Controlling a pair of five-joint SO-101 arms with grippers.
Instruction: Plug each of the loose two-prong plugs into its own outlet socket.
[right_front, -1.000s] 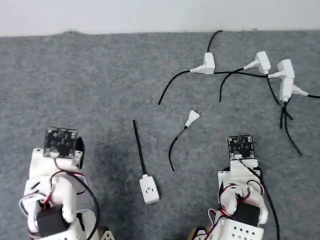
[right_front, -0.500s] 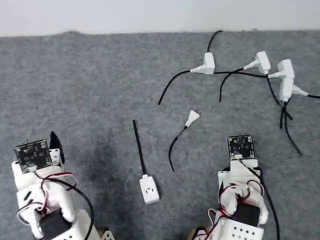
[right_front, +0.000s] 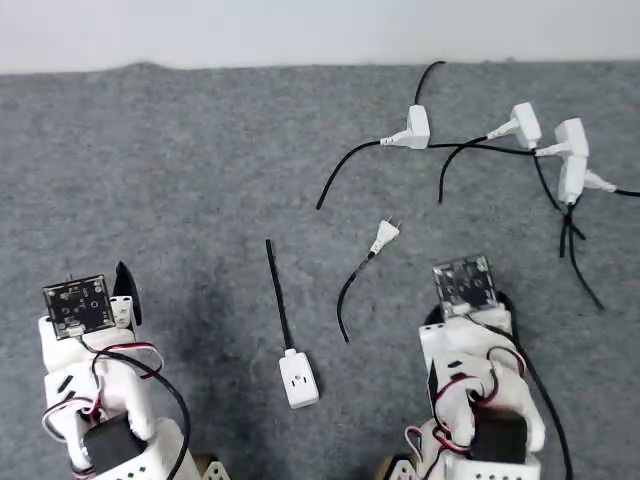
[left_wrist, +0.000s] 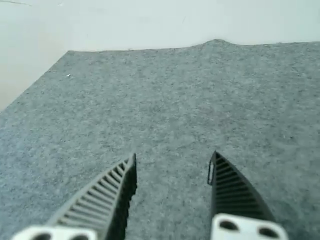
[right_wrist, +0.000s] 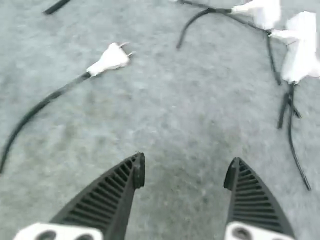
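A loose white two-prong plug on a black cord lies mid-mat; the right wrist view has this plug ahead and off to one side of my right gripper, which is open and empty above the felt. A white outlet socket with a black cord lies near the front between the two arms. My left gripper is open and empty over bare grey mat. The left arm stands at the front left, the right arm at the front right.
Several white plug-and-socket pairs with black cords lie at the back right; two of the pairs appear in the right wrist view. The grey mat's far edge meets a white surface.
The left arm swung out to the left, then eased slightly back. The right arm has turned and moved a little toward the loose plug. Plug and socket have not moved.
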